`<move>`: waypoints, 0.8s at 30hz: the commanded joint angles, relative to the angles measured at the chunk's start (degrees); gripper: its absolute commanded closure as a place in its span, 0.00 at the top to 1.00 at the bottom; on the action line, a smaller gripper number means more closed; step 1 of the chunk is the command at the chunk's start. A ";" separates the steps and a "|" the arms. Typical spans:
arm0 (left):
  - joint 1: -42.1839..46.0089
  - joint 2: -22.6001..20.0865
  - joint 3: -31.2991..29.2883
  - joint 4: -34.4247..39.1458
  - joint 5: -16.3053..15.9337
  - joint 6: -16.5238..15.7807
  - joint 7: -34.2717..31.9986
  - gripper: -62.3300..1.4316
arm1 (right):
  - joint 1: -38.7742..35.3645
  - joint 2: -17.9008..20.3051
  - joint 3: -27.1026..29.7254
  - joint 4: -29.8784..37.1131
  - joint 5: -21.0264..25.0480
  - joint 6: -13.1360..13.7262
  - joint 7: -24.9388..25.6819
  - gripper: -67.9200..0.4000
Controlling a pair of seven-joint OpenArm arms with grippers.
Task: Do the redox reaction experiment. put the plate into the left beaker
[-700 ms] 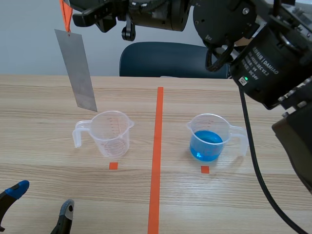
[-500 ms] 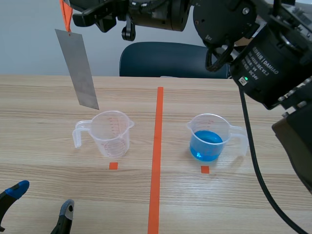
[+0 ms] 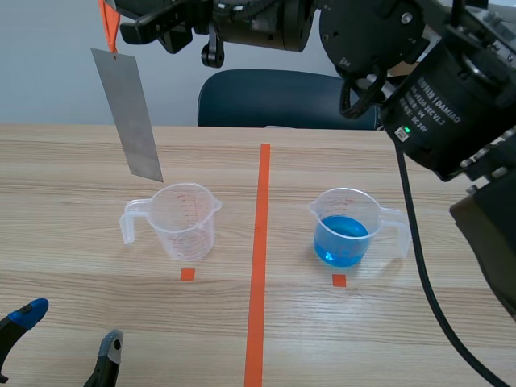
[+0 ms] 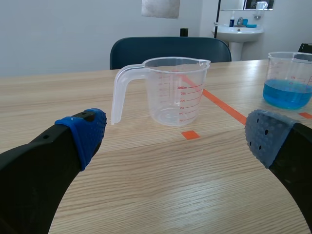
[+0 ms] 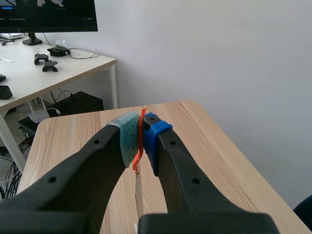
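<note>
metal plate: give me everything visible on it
The plate is a thin, flat, dull grey metal strip, long and rectangular. It hangs in the air, slightly tilted, from an orange string at its top end; the right gripper has its jaws shut on that string. Its lower end is above the empty left beaker, not touching it. Nothing but the string touches it.

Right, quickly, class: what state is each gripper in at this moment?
Left gripper: open, holding nothing.
Right gripper: closed on the orange string from which the metal plate hangs.
</note>
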 commanded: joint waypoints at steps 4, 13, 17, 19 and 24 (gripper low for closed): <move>-0.17 -0.52 -0.28 1.01 0.02 0.07 -0.83 0.97 | 1.46 -0.13 0.70 1.44 0.79 -0.20 0.55 0.01; -0.15 -0.52 -0.28 1.01 0.02 0.04 -0.83 0.97 | 1.46 -0.13 0.70 1.44 0.79 -0.20 0.37 0.01; -0.15 -0.52 -0.28 1.01 0.02 0.04 -0.83 0.97 | 1.29 -0.13 0.70 1.44 0.76 -0.20 0.11 0.01; -0.15 -0.52 -0.28 1.01 0.04 0.04 -0.83 0.97 | 1.16 -0.13 0.70 1.44 0.76 -0.17 -0.26 0.01; -0.02 -0.50 -0.28 1.01 0.04 0.04 -0.81 0.97 | 1.14 -0.13 0.70 1.44 -0.35 -0.17 -0.26 0.01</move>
